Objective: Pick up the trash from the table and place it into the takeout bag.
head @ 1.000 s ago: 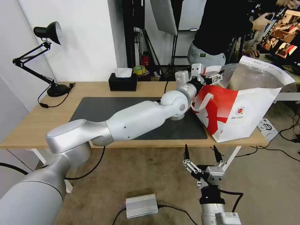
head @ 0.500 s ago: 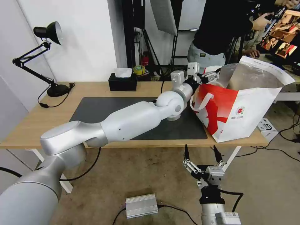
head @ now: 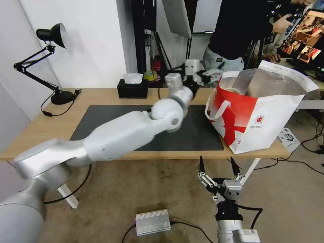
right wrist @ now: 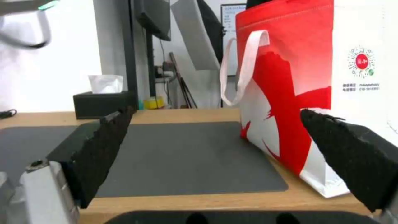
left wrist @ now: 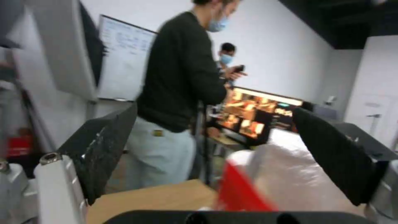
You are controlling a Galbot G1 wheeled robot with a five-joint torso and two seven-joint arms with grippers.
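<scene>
small red round logo on takeout bag [right wrist: 361,61], print beneath too small to read

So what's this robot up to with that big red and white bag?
It is clearing takeout trash into the takeout bag on the table. The left gripper hangs open and empty beside the bag's mouth, above the table's far edge. A pale bowl rim shows inside the bag. The right gripper waits open, low in front of the table.
</scene>
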